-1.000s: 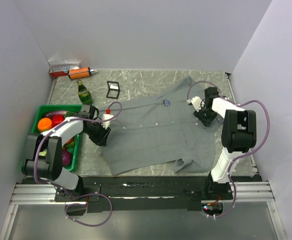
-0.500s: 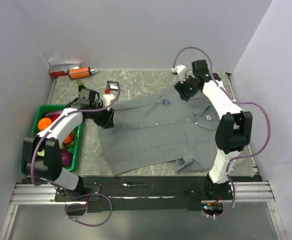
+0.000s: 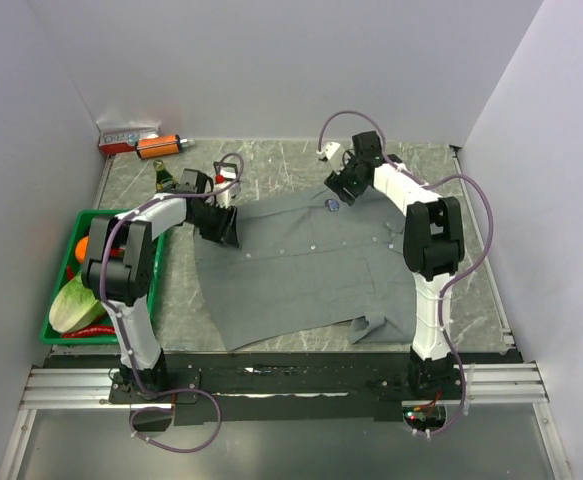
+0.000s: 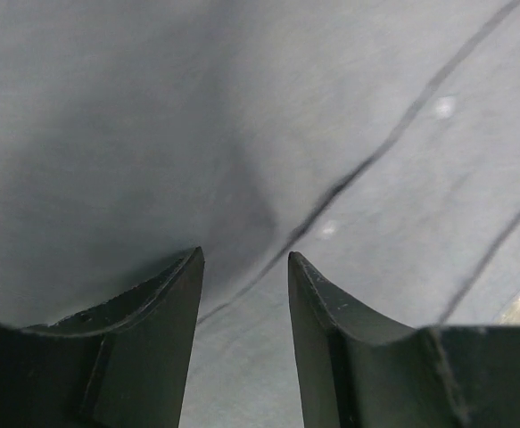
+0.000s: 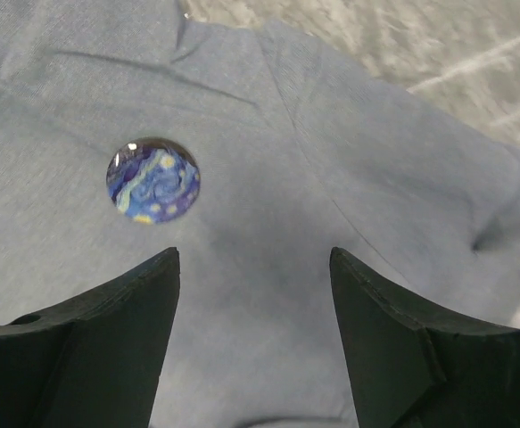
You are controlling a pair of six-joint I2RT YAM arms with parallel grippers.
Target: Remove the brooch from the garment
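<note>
The grey garment [image 3: 301, 270] lies spread flat on the table. The brooch [image 3: 332, 205], a round blue disc with a swirly pattern, sits on it near the far collar. It also shows in the right wrist view [image 5: 152, 181]. My right gripper [image 3: 341, 190] is open just above the cloth, and the brooch lies ahead and left of its left finger, outside the jaws [image 5: 253, 259]. My left gripper [image 3: 226, 228] is low over the garment's far left part. Its jaws stand a little apart over grey cloth with a seam [image 4: 244, 259].
A green bin [image 3: 49, 322] with vegetables stands at the left. An orange item [image 3: 159, 146] and a red-and-white box [image 3: 126, 135] lie at the far left wall. A green bottle [image 3: 161, 175] stands by the left arm. Walls close in on three sides.
My right arm swung from the garment's right side to the far collar, over the brooch. My left arm moved from beside the bin to the garment's far left part.
</note>
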